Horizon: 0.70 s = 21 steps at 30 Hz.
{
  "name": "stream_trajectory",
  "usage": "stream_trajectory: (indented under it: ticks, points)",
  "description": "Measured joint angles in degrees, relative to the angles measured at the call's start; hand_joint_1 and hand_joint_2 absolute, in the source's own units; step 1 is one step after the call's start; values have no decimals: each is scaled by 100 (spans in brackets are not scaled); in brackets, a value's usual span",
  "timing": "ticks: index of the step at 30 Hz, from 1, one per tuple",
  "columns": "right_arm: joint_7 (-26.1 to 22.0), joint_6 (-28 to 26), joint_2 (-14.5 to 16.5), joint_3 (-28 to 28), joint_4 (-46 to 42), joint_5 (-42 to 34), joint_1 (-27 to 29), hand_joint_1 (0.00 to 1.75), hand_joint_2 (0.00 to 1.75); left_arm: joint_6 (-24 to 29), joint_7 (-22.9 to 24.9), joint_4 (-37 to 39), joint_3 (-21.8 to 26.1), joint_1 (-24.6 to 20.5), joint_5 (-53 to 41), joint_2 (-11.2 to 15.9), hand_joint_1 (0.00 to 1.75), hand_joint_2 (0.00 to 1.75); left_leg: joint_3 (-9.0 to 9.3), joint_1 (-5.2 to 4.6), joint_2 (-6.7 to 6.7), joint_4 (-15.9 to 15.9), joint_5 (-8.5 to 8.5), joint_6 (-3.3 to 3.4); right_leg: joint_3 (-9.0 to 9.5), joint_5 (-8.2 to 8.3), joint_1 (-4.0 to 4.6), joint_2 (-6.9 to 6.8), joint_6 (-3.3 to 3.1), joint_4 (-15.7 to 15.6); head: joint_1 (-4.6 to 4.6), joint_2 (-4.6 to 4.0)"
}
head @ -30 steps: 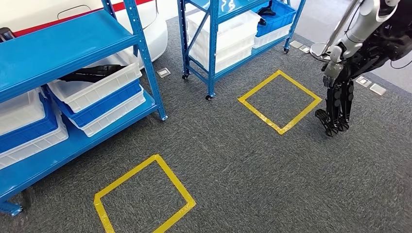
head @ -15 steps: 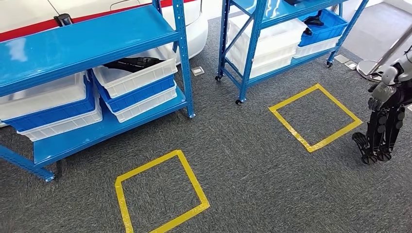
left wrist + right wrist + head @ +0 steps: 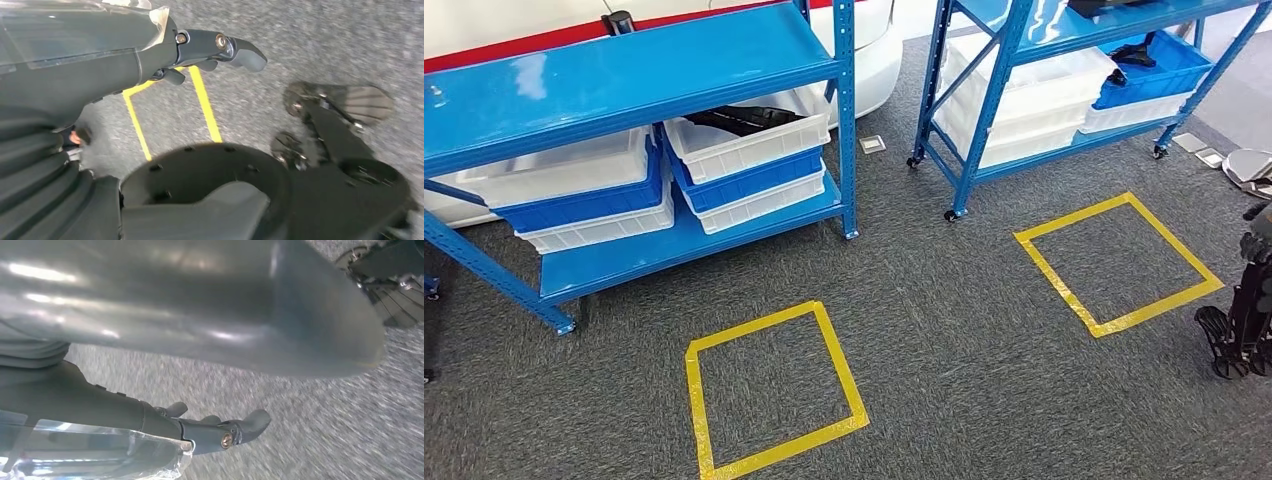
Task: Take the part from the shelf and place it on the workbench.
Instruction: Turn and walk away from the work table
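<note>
Part (image 3: pixel 746 118), a dark long piece, is lying in the top white bin (image 3: pixel 754 145) of a stack of bins on the lower level of the near blue shelf (image 3: pixel 639 55), on the left and far side of the scene. Under this bin a blue bin (image 3: pixel 754 178) and one more white bin are sitting, and to the left of them another stack (image 3: pixel 584 195) is standing. In front of the shelf a yellow tape square (image 3: pixel 769 390) is marking the grey carpet (image 3: pixel 954 340). A second blue shelf (image 3: pixel 1064 60) with its own bins is standing to the right and farther away, and a second yellow square (image 3: pixel 1119 262) is lying before it. At the right edge another robot (image 3: pixel 1239 325) is partly showing.

The left hand (image 3: pixel 210 52) is hanging over the carpet, near a yellow tape line; its fingers are loosely apart and holding nothing. The right hand (image 3: pixel 215 427) is also hanging over the carpet, fingers a little apart, empty.

I am judging that the robot is in the approach step, not yet reaching. To do it well, it should be stepping into the near yellow square and facing the shelf straight, so that the bin with the part is coming in front of the body. Only then an arm should be rising, passing under the upper board of the shelf without touching it, and the fingers opening wide over the middle of the part.
</note>
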Motion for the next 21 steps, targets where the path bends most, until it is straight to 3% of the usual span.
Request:
stream_trajectory:
  ticks: [2,4,6,8,9,10,12,13,15,18,19,21]
  points:
    - [2,0,9,9,-10,15,-47,0,0,0,-25,-6,31,-1,9,-11,0,0,-24,-22,-123,-15,19,48,34,-4,-7,-101,49,-17,2,0]
    - [2,20,26,36,-29,44,-94,0,0,12,-38,-11,74,-1,38,-26,0,0,-13,16,-269,-72,81,126,-43,-151,-22,124,75,197,18,0]
    - [5,58,31,70,-40,75,-114,0,0,29,-49,-16,111,-13,66,-44,0,0,-7,57,-434,-115,137,188,-316,-466,-46,496,61,805,43,0]
    - [11,86,26,93,-39,92,-111,0,0,33,-56,-17,126,-18,72,-58,0,0,-28,57,-596,-112,149,199,-641,-718,-52,611,58,1490,61,0]
    - [14,94,27,102,-39,97,-111,0,0,34,-58,-17,129,-12,73,-64,0,0,-34,57,-678,-109,154,198,-733,-754,-57,627,81,1669,66,0]
    - [14,96,28,107,-39,100,-117,0,0,34,-58,-17,133,-4,74,-70,0,0,-33,62,-779,-102,159,190,-685,-654,-72,646,138,1541,70,0]
    - [14,96,27,112,-40,100,-132,0,0,36,-59,-18,144,6,75,-80,0,0,-35,75,-968,-75,160,156,-342,-286,-128,795,266,756,77,0]
    - [14,96,26,114,-40,101,-140,0,0,36,-62,-19,150,5,78,-84,0,0,-46,69,-1056,-50,154,124,-164,-123,-148,898,298,341,84,0]
    - [16,92,28,122,-40,116,-158,0,0,37,-86,-25,164,5,99,-87,0,0,-87,56,-1158,-19,149,55,-55,-39,-155,1003,249,51,92,0]
    - [23,89,49,147,-43,167,-223,0,0,38,-156,-33,217,36,153,-90,0,0,-143,76,-1252,-20,180,-40,-44,-10,-131,876,117,55,91,0]
    - [28,93,57,155,-44,183,-246,0,0,38,-179,-35,239,46,168,-91,0,0,-172,72,-1178,28,159,-64,-37,5,-138,829,82,50,86,0]
    - [42,102,70,169,-45,202,-273,0,0,38,-218,-41,264,43,185,-95,0,0,-325,56,-864,354,-42,-100,-32,19,-149,712,13,37,28,0]
